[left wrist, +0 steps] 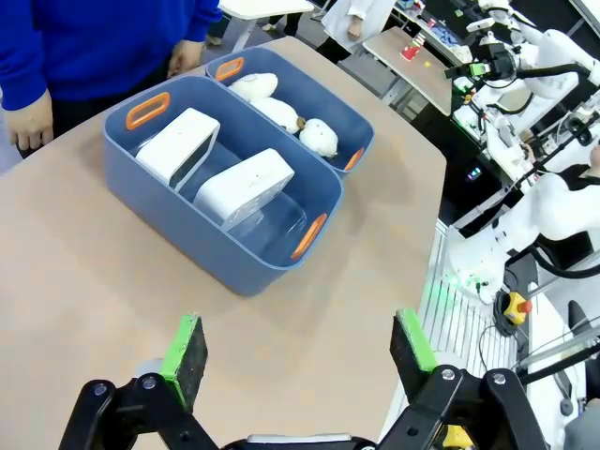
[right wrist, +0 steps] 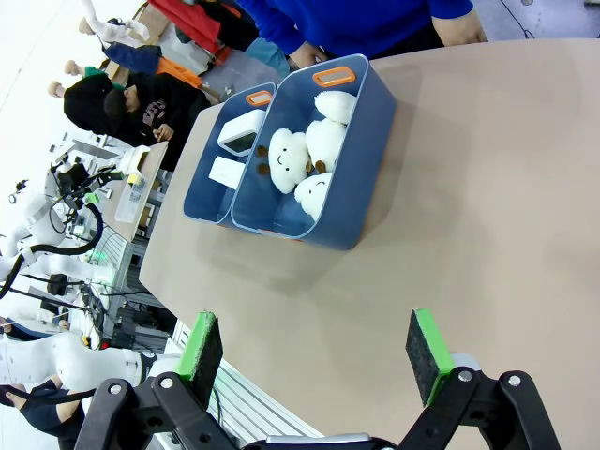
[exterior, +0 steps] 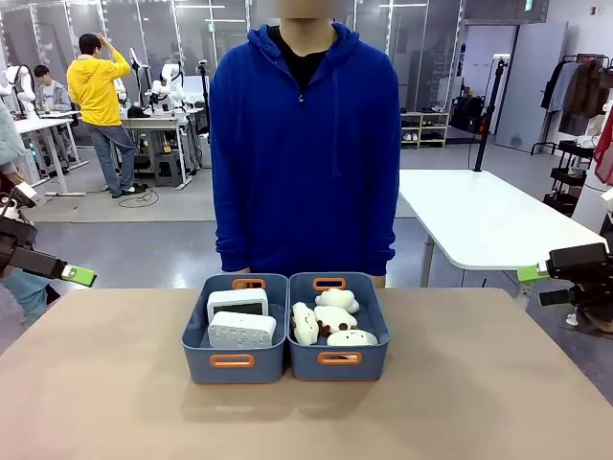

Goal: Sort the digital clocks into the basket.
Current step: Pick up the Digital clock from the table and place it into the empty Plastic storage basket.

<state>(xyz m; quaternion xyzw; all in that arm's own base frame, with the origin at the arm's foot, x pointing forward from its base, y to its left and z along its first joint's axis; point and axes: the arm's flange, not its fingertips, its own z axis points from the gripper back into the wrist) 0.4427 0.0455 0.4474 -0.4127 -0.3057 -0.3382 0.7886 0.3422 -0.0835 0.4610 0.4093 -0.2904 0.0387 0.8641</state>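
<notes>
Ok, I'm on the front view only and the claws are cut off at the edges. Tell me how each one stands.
Observer: The left claw is open, nothing between its green pads, above bare table short of the basket.
Operator: Now the right one.
Observer: The right claw is open too and empty, over the table's edge, well apart from the second bin.
Operator: Confirm that both clocks are in.
Observer: Both digital clocks lie inside the basket, side by side. In the second bin four plush toys show, two of them with their faces up.
</notes>
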